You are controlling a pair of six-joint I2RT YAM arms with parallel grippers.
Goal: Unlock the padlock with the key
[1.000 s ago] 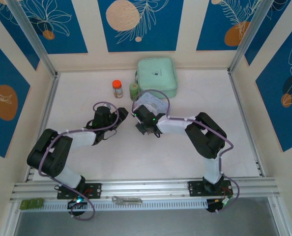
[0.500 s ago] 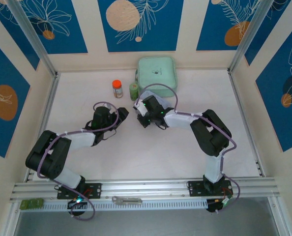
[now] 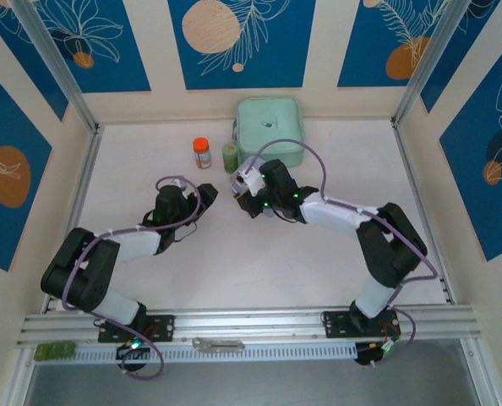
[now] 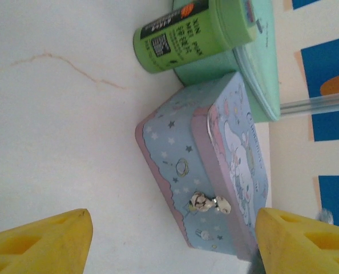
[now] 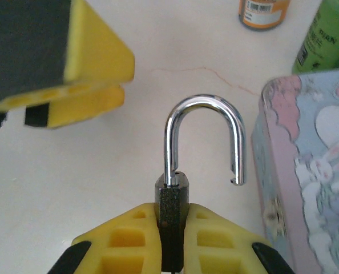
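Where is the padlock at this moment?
In the right wrist view, the padlock is clamped upright in the right gripper, its shackle sprung open, just left of the pale blue tin.

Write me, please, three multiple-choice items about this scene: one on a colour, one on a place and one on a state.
1. The lid of the small bottle beside the green canister is: A. blue; B. orange; C. white.
2. The padlock is: A. on top of the green canister; B. lying loose beside the bottle; C. clamped in the right gripper.
3. Its shackle is: A. closed into the body; B. open, one end free; C. missing.
Answers: 1 B, the top view shows an orange cap. 2 C, yellow pads pinch its dark body. 3 B, the notched end hangs clear of the body.
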